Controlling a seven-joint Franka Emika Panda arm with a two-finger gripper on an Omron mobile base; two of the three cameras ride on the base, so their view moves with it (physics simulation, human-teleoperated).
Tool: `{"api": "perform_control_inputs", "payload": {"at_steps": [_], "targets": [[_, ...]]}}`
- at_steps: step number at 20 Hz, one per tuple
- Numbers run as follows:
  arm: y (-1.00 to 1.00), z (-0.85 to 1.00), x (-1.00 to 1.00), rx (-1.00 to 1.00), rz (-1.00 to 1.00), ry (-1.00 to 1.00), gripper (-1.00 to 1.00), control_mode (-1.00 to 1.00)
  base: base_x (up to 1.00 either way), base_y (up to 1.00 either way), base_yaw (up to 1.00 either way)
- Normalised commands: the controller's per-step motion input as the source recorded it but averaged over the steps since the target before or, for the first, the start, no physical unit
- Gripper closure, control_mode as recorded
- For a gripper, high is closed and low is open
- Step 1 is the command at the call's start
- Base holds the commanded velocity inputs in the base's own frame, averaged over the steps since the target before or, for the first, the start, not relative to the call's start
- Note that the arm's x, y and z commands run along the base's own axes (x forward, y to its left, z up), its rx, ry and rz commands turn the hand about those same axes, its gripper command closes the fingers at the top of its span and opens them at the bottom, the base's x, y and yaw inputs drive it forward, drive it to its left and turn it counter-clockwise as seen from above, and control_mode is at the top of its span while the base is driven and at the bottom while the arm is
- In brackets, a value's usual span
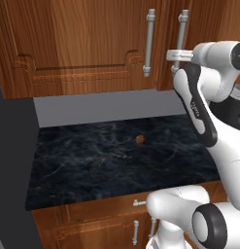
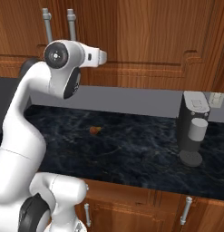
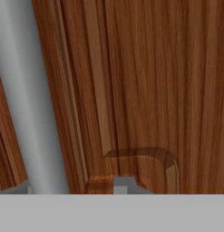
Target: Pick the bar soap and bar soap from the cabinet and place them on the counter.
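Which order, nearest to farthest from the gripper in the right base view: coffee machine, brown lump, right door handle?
1. right door handle, just up-left of the gripper
2. brown lump, below, on the counter
3. coffee machine, far right

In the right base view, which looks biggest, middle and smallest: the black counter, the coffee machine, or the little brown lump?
1. The counter, widest by far.
2. The coffee machine, standing at the counter's right end.
3. The small brown lump, tiny. It lies farther back than the machine, but this ranking is safe.
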Motion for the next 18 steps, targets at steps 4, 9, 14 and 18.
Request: {"api": "perform_control_inputs", "payload": {"at_steps": [4,9,14,18], "targets": [[-0.84,0.0,-0.35,0.03,0.0,0.0,1.0,-1.0,0.0,0.0,0.0],[-0.91,0.0,-0.34,0.04,0.0,0.0,1.0,-1.0,0.0,0.0,0.0],[-0.99,0.0,-0.35,0.05,0.0,0.01,1.0,-1.0,0.0,0.0,0.0],[-1.0,0.0,-0.35,0.06,0.0,0.03,1.0,-1.0,0.0,0.0,0.0]]}}
